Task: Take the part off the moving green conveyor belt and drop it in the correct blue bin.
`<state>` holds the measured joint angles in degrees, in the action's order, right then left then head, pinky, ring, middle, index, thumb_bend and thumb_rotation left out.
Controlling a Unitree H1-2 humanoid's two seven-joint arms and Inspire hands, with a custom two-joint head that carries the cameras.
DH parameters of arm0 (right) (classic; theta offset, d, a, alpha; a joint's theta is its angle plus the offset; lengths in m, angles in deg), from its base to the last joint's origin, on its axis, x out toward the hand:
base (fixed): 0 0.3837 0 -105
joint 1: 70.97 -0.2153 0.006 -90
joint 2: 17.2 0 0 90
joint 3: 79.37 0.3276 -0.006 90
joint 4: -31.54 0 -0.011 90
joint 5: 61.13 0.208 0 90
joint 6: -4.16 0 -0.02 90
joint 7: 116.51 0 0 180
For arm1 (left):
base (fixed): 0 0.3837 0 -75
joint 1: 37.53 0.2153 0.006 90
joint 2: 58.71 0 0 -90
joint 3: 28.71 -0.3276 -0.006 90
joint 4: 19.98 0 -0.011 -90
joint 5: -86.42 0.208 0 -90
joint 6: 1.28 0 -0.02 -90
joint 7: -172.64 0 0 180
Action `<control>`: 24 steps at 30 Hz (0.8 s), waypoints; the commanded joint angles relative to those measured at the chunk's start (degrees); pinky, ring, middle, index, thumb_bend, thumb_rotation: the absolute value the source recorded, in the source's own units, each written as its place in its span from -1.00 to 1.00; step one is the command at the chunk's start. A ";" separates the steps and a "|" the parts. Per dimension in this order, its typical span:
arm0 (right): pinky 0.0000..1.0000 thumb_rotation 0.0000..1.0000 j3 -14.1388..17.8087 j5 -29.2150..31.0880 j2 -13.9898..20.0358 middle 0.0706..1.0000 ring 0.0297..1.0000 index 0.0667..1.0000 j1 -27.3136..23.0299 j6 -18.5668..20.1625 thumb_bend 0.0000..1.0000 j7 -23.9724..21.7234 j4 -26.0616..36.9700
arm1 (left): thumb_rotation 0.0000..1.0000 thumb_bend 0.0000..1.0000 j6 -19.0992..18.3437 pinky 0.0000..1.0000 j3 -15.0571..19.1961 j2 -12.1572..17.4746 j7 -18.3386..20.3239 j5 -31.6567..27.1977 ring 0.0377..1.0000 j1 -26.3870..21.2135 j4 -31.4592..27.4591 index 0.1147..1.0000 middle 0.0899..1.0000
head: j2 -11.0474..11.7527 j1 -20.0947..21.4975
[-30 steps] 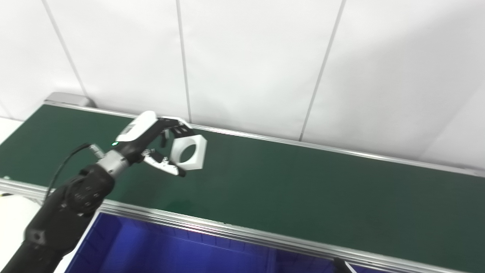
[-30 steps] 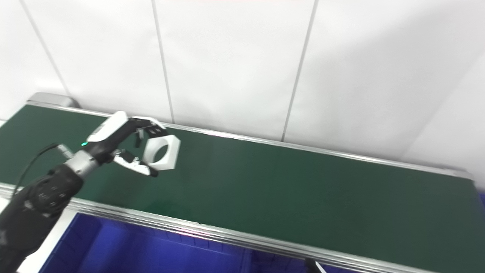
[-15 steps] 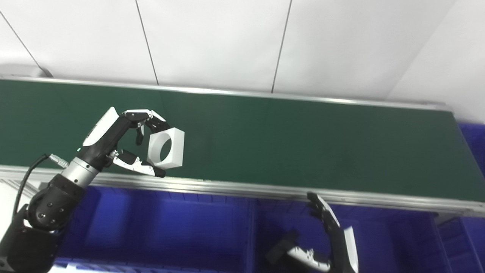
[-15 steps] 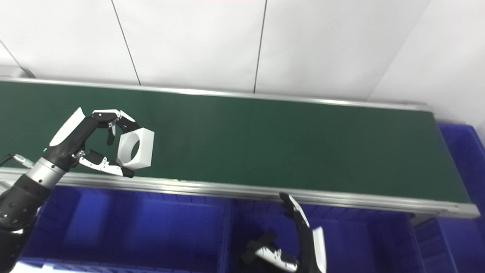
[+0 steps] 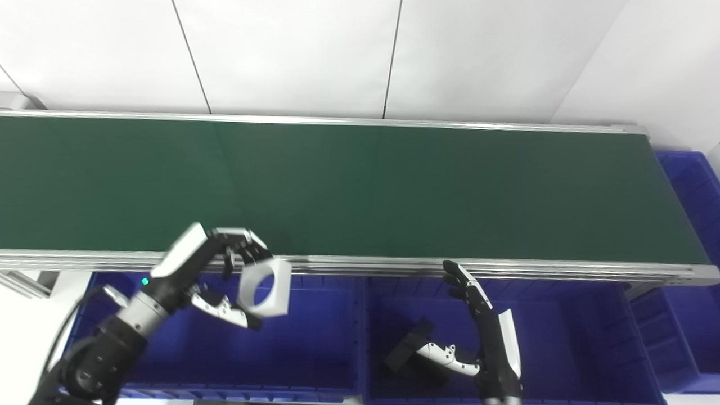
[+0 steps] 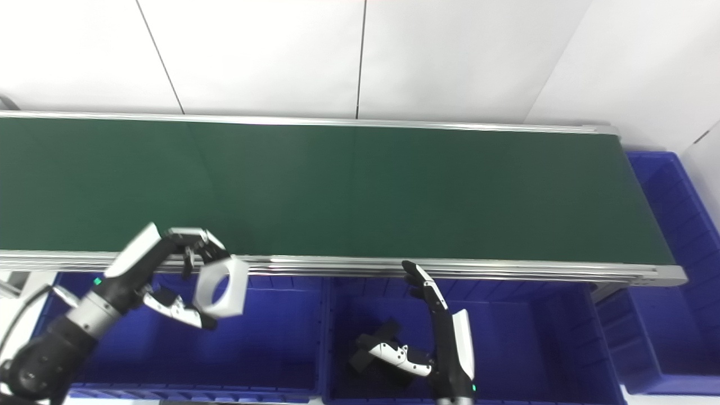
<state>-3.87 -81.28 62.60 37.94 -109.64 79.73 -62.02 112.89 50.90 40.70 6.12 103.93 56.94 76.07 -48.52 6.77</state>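
1. Transport is the step in hand, I judge. In the left eye view the left hand [image 5: 211, 275] grasps the white square block with a round hole above the left blue bin [image 5: 315, 365], off the green conveyor belt [image 5: 394, 191].
2. In the right eye view the right hand [image 6: 444, 343] waits with fingers spread, holding nothing, over the middle blue bin [image 6: 534, 349]. The next move probably calls for releasing the part, if this bin is correct.

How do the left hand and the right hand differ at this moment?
The left hand is shut on the white part; the right hand is open and holds nothing. The left hand hangs over the left blue bin, the right hand over the middle blue bin. Both are on the near side of the green conveyor belt.
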 commanded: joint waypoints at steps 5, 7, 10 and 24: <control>0.51 -0.22 1.02 -0.84 -0.64 0.67 0.62 0.67 0.41 -2.51 0.73 -0.70 2.12 | -1.00 0.00 -0.16 -0.24 -2.36 0.26 1.00 2.26 -0.19 -1.37 1.01 -0.15 -0.09 | -0.12 -0.56; 0.51 -0.22 1.17 -0.97 -0.81 0.67 0.62 0.67 0.39 -2.58 0.73 -0.71 2.01 | -1.00 0.00 -1.69 -0.18 -3.24 0.31 1.75 3.60 -0.17 -1.86 1.66 -0.15 -0.09 | -0.11 -0.55; 0.50 -0.20 1.37 -1.05 -1.01 0.67 0.62 0.66 0.40 -2.63 0.74 -0.76 1.91 | -1.00 0.00 -2.35 -0.07 -4.59 0.52 2.42 5.42 -0.14 -2.96 3.23 -0.15 -0.10 | -0.12 -0.57; 0.51 -0.21 1.89 -0.56 -1.65 0.67 0.63 0.67 0.66 -2.91 0.74 -1.78 2.13 | -0.39 0.49 -10.37 0.31 -8.03 4.09 8.30 14.28 0.45 -1.72 -4.78 0.42 0.48 | -0.24 -0.50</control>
<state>-2.16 -82.14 61.51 38.52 -109.64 77.90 -61.68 103.16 42.57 43.25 14.02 118.01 55.13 73.78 -48.69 6.33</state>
